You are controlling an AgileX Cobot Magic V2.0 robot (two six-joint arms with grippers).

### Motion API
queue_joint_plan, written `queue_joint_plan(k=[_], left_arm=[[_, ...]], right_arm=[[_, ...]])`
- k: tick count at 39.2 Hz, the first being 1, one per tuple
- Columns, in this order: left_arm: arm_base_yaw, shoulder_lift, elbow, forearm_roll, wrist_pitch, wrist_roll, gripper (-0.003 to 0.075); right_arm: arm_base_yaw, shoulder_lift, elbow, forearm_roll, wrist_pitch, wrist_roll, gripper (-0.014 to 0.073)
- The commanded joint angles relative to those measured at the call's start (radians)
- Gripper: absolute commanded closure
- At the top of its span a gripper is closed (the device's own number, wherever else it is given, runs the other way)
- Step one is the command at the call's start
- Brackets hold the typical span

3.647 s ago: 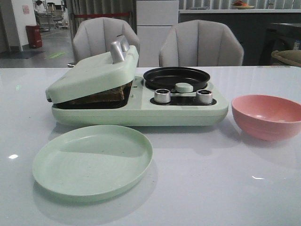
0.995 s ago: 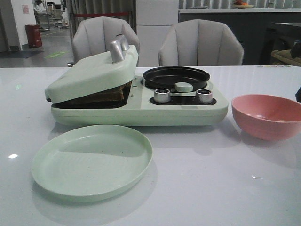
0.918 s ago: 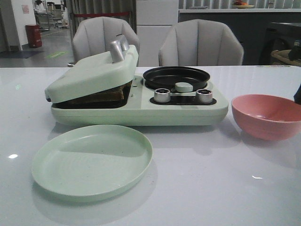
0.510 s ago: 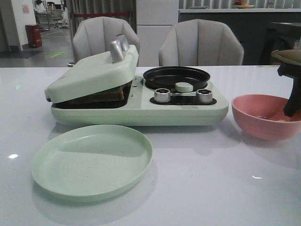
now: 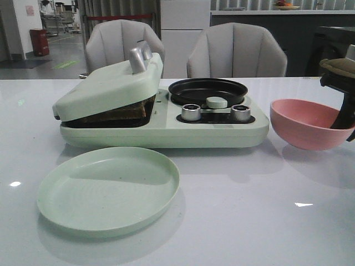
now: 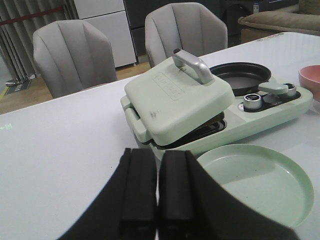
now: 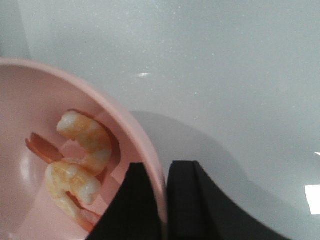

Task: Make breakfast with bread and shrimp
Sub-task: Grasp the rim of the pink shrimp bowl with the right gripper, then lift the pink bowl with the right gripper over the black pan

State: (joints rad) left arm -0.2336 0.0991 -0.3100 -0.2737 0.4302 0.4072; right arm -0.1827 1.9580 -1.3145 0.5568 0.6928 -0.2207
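Observation:
The bread [image 5: 118, 113] lies in the pale green breakfast maker [image 5: 166, 132], under its half-closed lid [image 5: 108, 86]; only its brown edge shows. The shrimp [image 7: 80, 156] lie in the pink bowl [image 5: 302, 124], orange-pink and white. My right gripper [image 7: 165, 172] is shut on the bowl's rim [image 7: 145, 135], one finger inside and one outside. In the front view it [image 5: 345, 117] holds the bowl's right side, with the bowl raised a little and tilted. My left gripper [image 6: 157, 200] is shut and empty, above the table in front of the maker [image 6: 215, 115].
A pale green plate [image 5: 108, 188] lies in front of the maker and also shows in the left wrist view [image 6: 255, 182]. A black round pan [image 5: 208, 88] sits on the maker's right half, with two metal knobs [image 5: 191, 112] and a pale green knob [image 5: 217, 102]. Two grey chairs stand behind the table.
My right gripper has come in from the right and closed on the pink bowl's rim. The bowl has risen a little and tilted. The left side has not changed.

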Motion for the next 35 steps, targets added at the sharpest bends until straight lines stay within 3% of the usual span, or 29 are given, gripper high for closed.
queue_joint_plan(k=[1,10,20,27,35], left_arm=[[-0.008,0.009,-0.025,-0.008,-0.081,-0.01,0.0606],[-0.008,0.009,-0.025,-0.008,-0.081,-0.01,0.0606],[-0.008,0.009,-0.025,-0.008,-0.081,-0.01,0.0606],[-0.008,0.009,-0.025,-0.008,-0.081,-0.01,0.0606],[-0.008,0.009,-0.025,-0.008,-0.081,-0.01,0.0606]], right_arm=[[-0.004,-0.053,-0.049,0.031,-0.013,-0.01,0.0474],[0.036,-0.053,-0.205,0.028,0.058,-0.014,0.0474],[0.146,-0.053,-0.403,0.015,0.014,-0.027,0.0474],[0.24,-0.051,-0.481,0.01,-0.121,-0.1,0.0474],[0.316,-0.048,-0.448,0.01,-0.391,-0.184,0.0474]])
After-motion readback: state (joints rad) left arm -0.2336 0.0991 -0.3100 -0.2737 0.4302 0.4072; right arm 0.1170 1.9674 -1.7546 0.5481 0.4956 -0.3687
